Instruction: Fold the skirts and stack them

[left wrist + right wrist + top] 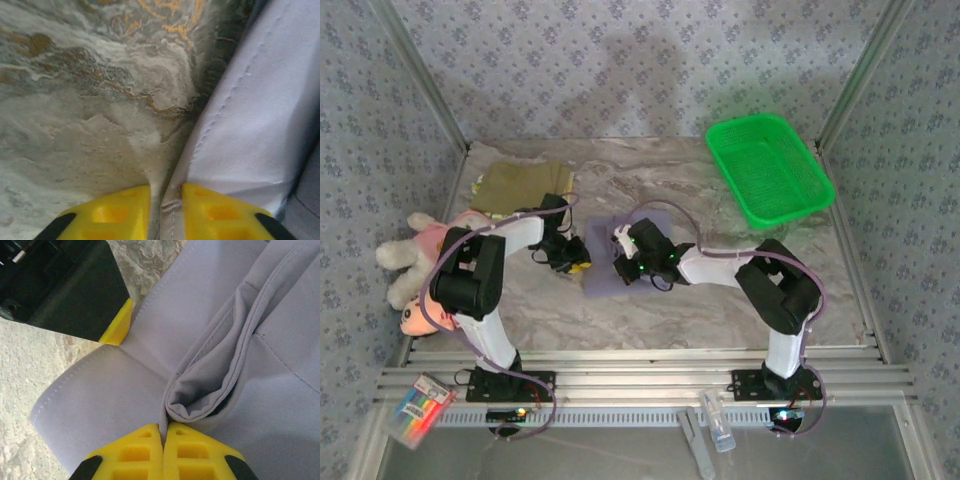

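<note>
Two grippers are meeting at the lavender skirt, which is lying near the middle of the marbled table. The left gripper is closing on the skirt's stitched left edge, its yellow fingers nearly together with the hem between them. The right gripper is clamping a raised fold of the same cloth, fingers pressed tight. An olive-khaki skirt is lying at the far left corner, a pink plush toy is sitting beside the left arm, and a green basket is resting far right.
</note>
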